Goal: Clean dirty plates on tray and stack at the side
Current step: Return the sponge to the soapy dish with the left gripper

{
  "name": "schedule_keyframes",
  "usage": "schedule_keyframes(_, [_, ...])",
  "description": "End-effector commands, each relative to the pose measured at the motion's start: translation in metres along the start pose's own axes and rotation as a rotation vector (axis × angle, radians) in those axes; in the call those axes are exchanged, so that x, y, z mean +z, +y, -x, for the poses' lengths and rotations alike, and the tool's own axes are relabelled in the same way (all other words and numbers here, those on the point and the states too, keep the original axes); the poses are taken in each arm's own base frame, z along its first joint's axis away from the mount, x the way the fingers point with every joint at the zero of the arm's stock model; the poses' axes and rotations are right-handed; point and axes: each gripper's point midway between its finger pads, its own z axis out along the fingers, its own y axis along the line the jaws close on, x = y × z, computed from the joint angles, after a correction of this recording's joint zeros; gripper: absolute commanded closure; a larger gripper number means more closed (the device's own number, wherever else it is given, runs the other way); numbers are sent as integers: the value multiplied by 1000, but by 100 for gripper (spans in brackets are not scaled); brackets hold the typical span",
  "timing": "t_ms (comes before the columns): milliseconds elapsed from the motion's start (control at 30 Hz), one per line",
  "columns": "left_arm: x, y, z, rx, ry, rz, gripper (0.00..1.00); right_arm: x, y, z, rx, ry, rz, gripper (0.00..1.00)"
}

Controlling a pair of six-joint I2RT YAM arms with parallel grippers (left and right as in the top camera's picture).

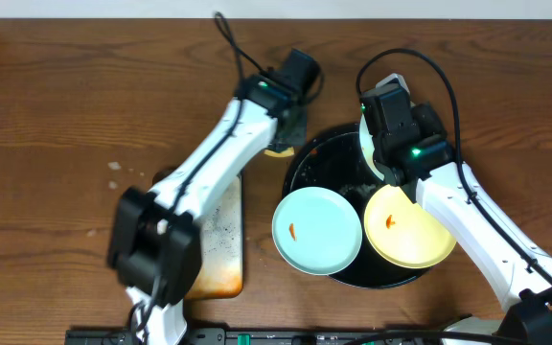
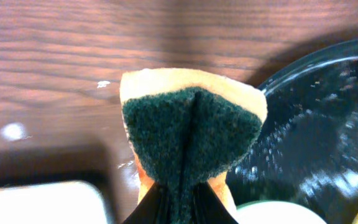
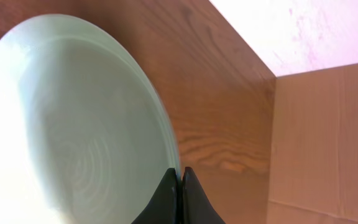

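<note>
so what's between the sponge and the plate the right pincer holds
Just a bare stretch of the black tray, seen in the overhead view; nothing else sits between the sponge and the held plate.

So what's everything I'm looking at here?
flat blue plate: one, pale blue, orange smear, tray's near-left rim
yellow plate: one, pale yellow, orange smear, tray's near right
lifted blue plate: one, pale blue, held on edge
tray: one, glossy black, right of centre
sponge: one, orange with green face, by the tray's left edge
metal pan: one, rusty, left of tray
table: one, brown wood
cardboard box: one, tan, past the table
left gripper: black, pinching sponge
right gripper: black, pinching lifted blue plate
</note>
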Motion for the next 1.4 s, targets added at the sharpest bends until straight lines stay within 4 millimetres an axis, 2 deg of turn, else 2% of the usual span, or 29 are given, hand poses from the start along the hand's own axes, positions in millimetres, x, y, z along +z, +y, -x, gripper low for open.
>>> schedule_keyframes(0, [-56,16,4,-28,-68,-15,86,-13,-6,16,30,-62,5,99])
schedule_keyframes(167, [-85,62,-29,-72,27,95,84,-14,-4,20,36,-77,16,99])
schedule_keyframes(267, [-93,92,-53,-99,99,189,84,-14,-4,21,9,-80,14,99])
schedule_keyframes(433, [-92,117,-82,-149,163,230,85,-21,0,26,-107,-97,-4,99])
schedule_keyframes(667, [-87,145,-114,-254,146,257,84,-35,13,34,-138,-131,-10,99])
schedule_keyframes(833, [-85,157,-128,-292,107,247,83,-48,3,35,-150,-121,-130,99])
schedule_keyframes(867, [-84,158,-130,-294,106,247,79,-50,1,36,-150,-122,-148,99])
schedule_keyframes(933, [-83,159,-133,-295,102,246,78,-56,-1,39,-148,-129,-182,99])
schedule_keyframes(1100, [-71,159,-135,-303,100,245,76,-66,9,43,-168,-153,-178,99])
schedule_keyframes(1367, [-63,160,-140,-309,108,249,74,-66,9,43,-169,-156,-177,99])
